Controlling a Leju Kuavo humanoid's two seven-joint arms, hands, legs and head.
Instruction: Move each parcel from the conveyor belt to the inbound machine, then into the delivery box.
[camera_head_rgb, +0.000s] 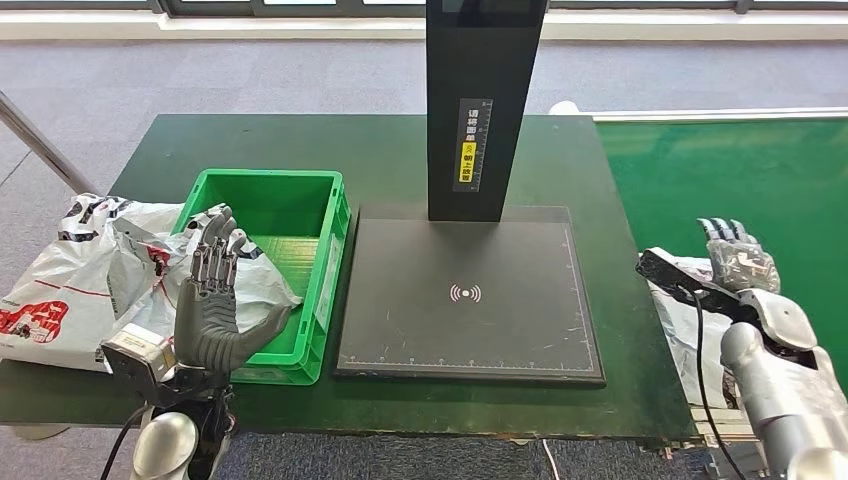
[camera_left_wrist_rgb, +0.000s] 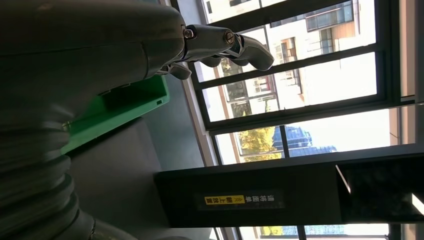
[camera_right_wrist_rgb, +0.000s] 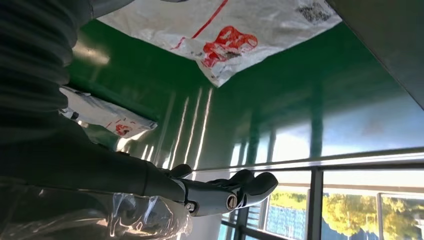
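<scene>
A white parcel (camera_head_rgb: 690, 330) lies at the near edge of the green conveyor belt (camera_head_rgb: 740, 180), under the right robot hand (camera_head_rgb: 740, 258), whose fingers are open and rest on nothing. More white parcels with red print (camera_head_rgb: 80, 280) spill from the green box (camera_head_rgb: 290, 200) over the left side of the dark counter (camera_head_rgb: 380, 150). The left robot hand (camera_head_rgb: 212, 300) hovers above the box, fingers spread and holding nothing, beside the black scanner plate (camera_head_rgb: 470, 300) with its upright post (camera_head_rgb: 484, 100).
</scene>
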